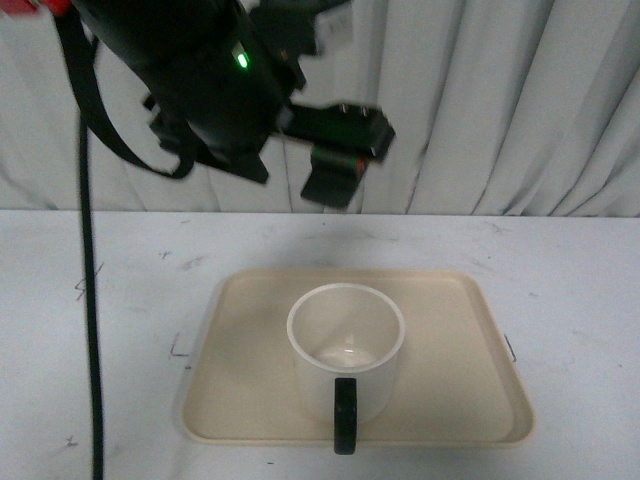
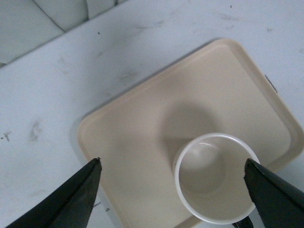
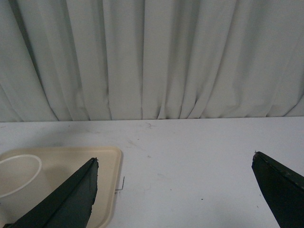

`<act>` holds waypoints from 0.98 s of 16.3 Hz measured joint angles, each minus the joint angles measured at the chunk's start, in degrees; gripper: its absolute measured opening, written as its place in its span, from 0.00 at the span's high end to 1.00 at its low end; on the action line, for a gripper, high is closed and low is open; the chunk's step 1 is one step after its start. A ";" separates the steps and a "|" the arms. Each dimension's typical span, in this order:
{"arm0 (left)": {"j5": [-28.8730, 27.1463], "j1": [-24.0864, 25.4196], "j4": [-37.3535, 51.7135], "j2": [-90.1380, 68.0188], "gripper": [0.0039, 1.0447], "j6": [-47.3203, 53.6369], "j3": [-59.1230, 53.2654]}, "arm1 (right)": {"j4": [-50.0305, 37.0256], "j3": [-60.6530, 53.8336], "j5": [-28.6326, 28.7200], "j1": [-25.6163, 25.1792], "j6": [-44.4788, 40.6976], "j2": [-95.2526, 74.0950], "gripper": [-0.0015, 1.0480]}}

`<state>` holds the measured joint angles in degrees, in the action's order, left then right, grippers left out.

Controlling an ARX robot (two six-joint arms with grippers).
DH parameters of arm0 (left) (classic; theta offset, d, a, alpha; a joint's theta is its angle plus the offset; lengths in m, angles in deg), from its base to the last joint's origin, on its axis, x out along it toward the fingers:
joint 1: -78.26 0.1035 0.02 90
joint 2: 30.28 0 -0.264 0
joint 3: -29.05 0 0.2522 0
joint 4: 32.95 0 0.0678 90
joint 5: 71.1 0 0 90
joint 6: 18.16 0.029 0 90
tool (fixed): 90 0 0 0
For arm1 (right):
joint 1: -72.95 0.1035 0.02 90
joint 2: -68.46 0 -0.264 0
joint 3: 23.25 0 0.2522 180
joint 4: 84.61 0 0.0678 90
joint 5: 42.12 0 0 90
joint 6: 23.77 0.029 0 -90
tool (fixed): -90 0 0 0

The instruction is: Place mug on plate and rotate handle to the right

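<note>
- Most likely a robot test lab rather than a home.
- A pale pleated curtain [image 3: 152,57] screens off the whole background.
- The bare white counter [image 1: 560,280] is scuffed, with small drawn corner marks [image 1: 178,350] beside the plate [image 1: 450,385].
- A black robot arm [image 1: 200,80] with a lit green lamp [image 1: 241,60] hangs above.

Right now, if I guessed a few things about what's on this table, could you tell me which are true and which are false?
1. The mug stands upright on the plate. True.
2. The handle points to the right. False: it points toward the robot, reaching over the plate's near rim.
3. The left gripper is clamped on the mug. False: it hangs open above the mug, holding nothing.
4. The mug is empty inside. True.
5. The right gripper is open and holds nothing. True.
</note>
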<state>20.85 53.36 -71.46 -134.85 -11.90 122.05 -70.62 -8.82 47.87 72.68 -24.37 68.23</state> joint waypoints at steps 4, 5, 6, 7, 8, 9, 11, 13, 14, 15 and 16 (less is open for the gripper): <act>-21.88 1.20 54.90 5.95 0.34 -4.50 -30.95 | 0.04 0.00 -0.04 -0.02 0.00 0.00 0.06; -21.81 4.11 66.38 9.68 0.45 -4.90 -38.38 | 0.00 0.00 -0.02 -0.02 0.00 0.00 0.06; -21.33 7.02 75.41 14.47 0.55 -5.40 -43.32 | 0.00 0.00 0.00 -0.02 0.00 0.00 0.06; -19.89 9.05 81.66 19.89 0.68 -5.92 -48.04 | 0.02 0.00 0.02 -0.02 0.00 0.00 0.06; -17.90 9.62 82.88 22.93 0.78 -5.92 -52.06 | 0.00 0.00 0.02 -0.02 0.00 0.00 0.06; -15.78 10.67 82.23 24.52 0.90 -5.92 -56.78 | 0.00 0.00 0.02 -0.02 0.00 0.00 0.06; -13.57 13.42 81.72 28.65 0.99 -6.08 -62.34 | 0.02 0.00 0.00 -0.02 0.00 0.00 0.06; -11.74 15.85 81.24 35.50 0.99 -6.10 -66.03 | 0.00 0.00 0.02 -0.02 0.00 0.00 0.06; -10.58 16.66 79.78 37.94 0.99 -6.08 -68.19 | 0.00 0.00 0.02 -0.02 0.00 0.00 0.06; -9.25 17.38 78.29 40.22 0.99 -6.08 -70.10 | 0.02 0.00 0.02 -0.02 0.00 0.00 0.06; -8.66 18.16 77.11 42.93 0.99 -6.08 -71.32 | 0.00 0.00 0.02 -0.02 0.00 0.00 0.06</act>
<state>12.20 71.52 5.65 -91.92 -17.97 50.73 -70.62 -8.82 47.89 72.66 -24.37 68.23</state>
